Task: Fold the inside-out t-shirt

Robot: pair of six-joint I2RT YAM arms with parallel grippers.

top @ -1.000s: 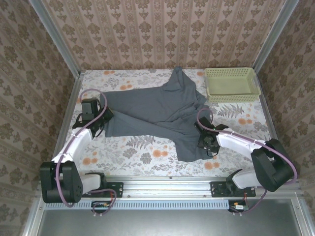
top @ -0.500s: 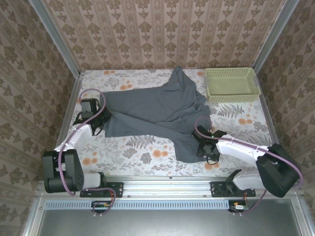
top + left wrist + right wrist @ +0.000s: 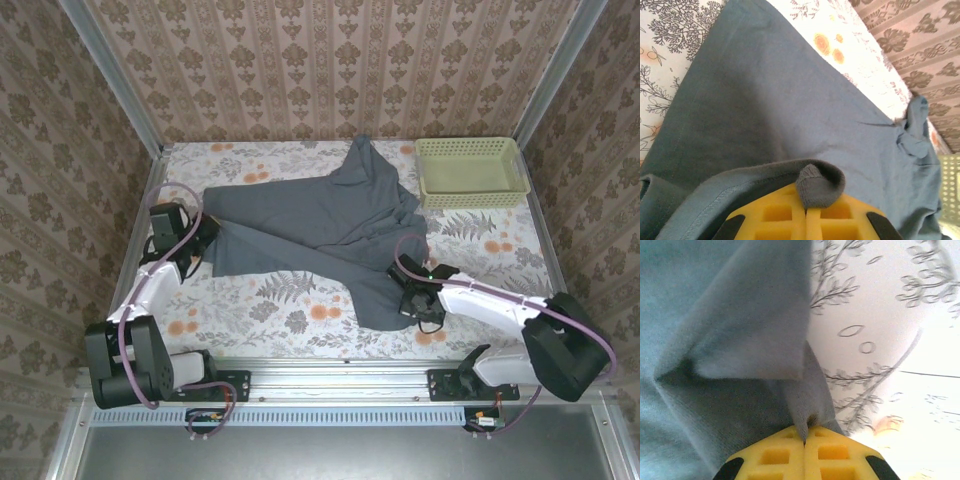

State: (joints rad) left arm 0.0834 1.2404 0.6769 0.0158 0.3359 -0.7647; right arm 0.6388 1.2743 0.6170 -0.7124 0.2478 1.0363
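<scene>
Flowered tablecloth under the t-shirt: right gripper has just pinched its hem; left gripper, still clamped on a corner, pulled leftward.

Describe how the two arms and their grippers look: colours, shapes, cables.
Both the left arm and the right arm have white shells on the links, black joint housings and chunky black bases. A mauve cable loops along each. The left gripper and right gripper have yellow fingers moulded with square recesses, with black parts flanking them.
</scene>
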